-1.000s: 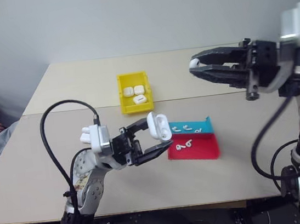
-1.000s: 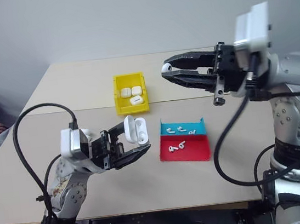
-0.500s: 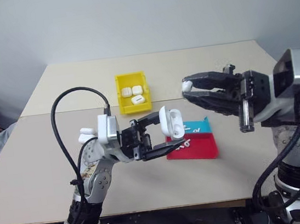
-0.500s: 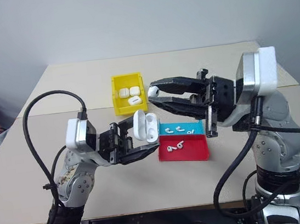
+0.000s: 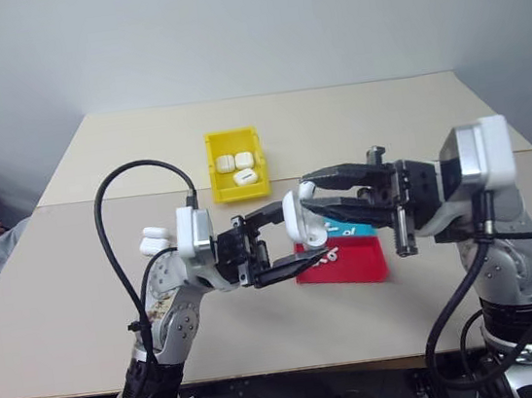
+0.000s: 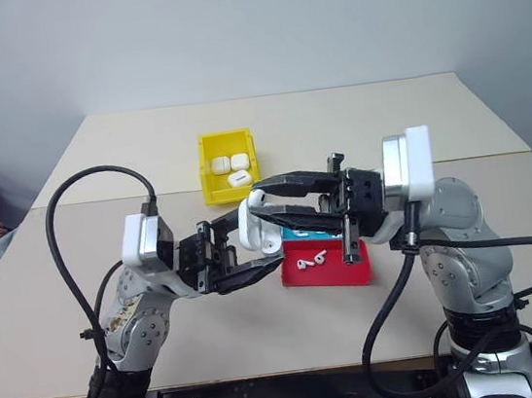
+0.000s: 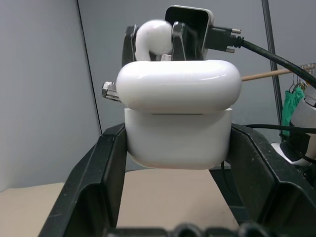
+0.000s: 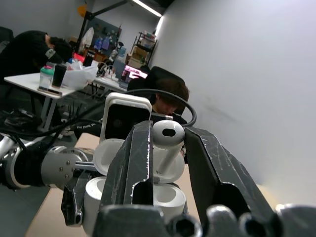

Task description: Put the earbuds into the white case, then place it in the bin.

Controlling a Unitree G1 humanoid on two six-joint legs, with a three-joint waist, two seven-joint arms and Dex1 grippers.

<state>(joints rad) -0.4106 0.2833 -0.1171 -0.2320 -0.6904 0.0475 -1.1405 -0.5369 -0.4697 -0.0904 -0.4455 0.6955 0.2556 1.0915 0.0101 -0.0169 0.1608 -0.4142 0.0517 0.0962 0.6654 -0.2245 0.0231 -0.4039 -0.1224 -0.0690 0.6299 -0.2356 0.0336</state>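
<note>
Three closed white cases are held in the yellow bin (image 5: 238, 163); loose earbuds lie in the red-and-blue tray (image 6: 323, 255) nearer than the bin. Above the tray's left edge, the open white case (image 5: 304, 218) is clamped upright in the left gripper (image 5: 286, 240), lid raised. An earbud (image 8: 168, 136) is pinched in the right gripper (image 6: 259, 205), stem pointing down into the case.

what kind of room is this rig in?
Looks like a robotics lab or workshop, probably shared. A plain beige table stands against a bare wall; the right wrist view shows a cluttered workbench, shelving and a seated person.
</note>
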